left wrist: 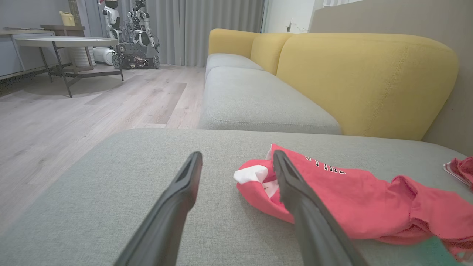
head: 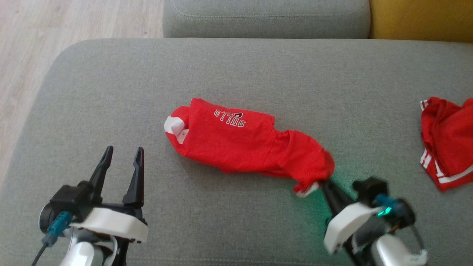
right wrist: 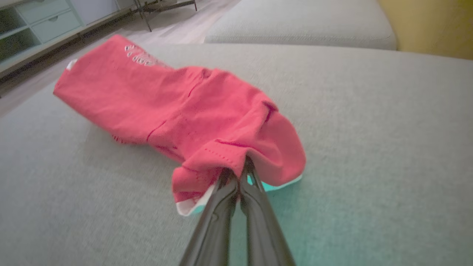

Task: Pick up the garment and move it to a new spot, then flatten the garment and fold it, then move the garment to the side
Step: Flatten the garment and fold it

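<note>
The garment (head: 244, 142) is a red shirt with white lettering and white trim, lying bunched lengthwise on the grey cushion (head: 236, 70). My right gripper (head: 322, 183) is shut on the garment's near right end; the right wrist view shows red cloth (right wrist: 207, 122) pinched between the closed fingertips (right wrist: 238, 170). My left gripper (head: 123, 155) stands open over bare cushion, left of and below the garment's white-collared end (head: 173, 125). In the left wrist view the garment (left wrist: 351, 195) lies to the right, behind the right-hand finger (left wrist: 295, 192).
A second red garment with white stripes (head: 445, 140) lies crumpled at the cushion's right edge. Another grey seat (head: 266, 18) and a yellow backrest (head: 421, 18) lie beyond. Wooden floor (head: 74, 22) is off the cushion's left side; a round table (left wrist: 63, 42) stands far off.
</note>
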Available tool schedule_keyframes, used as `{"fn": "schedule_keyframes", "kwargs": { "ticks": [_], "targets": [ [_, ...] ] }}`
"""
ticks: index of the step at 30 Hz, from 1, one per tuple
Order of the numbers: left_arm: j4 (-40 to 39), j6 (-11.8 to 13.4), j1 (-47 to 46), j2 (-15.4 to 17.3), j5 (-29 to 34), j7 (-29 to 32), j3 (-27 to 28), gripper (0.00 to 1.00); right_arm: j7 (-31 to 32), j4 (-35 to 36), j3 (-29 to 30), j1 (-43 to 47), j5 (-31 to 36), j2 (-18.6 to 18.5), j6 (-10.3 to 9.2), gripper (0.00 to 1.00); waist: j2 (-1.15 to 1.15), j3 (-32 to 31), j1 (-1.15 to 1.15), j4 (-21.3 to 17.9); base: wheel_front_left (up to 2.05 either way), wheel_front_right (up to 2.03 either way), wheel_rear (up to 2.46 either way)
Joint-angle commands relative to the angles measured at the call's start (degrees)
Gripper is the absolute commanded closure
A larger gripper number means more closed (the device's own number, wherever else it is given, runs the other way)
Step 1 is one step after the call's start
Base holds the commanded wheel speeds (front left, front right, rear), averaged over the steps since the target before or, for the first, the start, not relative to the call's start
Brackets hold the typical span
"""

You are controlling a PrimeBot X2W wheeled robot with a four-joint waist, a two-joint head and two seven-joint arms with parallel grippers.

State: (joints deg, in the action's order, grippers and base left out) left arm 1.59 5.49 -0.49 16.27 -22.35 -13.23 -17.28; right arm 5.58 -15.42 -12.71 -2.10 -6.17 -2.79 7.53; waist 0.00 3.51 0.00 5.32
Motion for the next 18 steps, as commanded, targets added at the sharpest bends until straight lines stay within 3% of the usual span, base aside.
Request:
{"fn": "schedule_keyframes", "kwargs": {
  "ticks": [1, 7, 16, 17, 18],
  "targets": [
    [-1.6, -0.1, -3.5, 0.6, 0.0, -0.7, 2.3, 0.0, -0.6, 2.9, 0.0, -3.3, -0.5, -0.1, -0.04, 1.0, 0.0, 0.0, 0.0, 0.0, 0.0, 0.0, 0.0],
    [-1.3, -0.4, -4.0, 0.1, 0.0, -1.0, 1.8, 0.0, 1.3, 1.5, 7.7, -6.5, -5.2, -0.1, -0.04, 1.0, 0.0, 0.3, 0.0, 0.7, 0.0, 0.0, 0.0],
    [0.1, -1.5, -6.5, -1.1, 0.4, -1.4, 0.9, 0.0, 1.7, -13.9, 16.9, -15.4, -17.1, -0.1, -0.04, 1.0, 0.0, 2.9, 0.0, 2.1, 0.0, 0.0, 0.0],
    [0.2, -1.7, -6.9, -1.3, 0.5, -1.5, 0.8, 0.0, 1.2, -15.8, 17.4, -16.5, -17.7, -0.1, -0.04, 0.84, 0.0, 3.2, 0.0, 2.3, 0.0, 0.0, 0.0],
    [0.2, -1.7, -6.9, -1.3, 0.5, -1.5, 0.8, 0.0, 1.2, -15.8, 17.4, -16.5, -17.7, -0.1, -0.04, 0.84, 0.0, 3.2, 0.0, 2.3, 0.0, 0.0, 0.0]
  ]
}}
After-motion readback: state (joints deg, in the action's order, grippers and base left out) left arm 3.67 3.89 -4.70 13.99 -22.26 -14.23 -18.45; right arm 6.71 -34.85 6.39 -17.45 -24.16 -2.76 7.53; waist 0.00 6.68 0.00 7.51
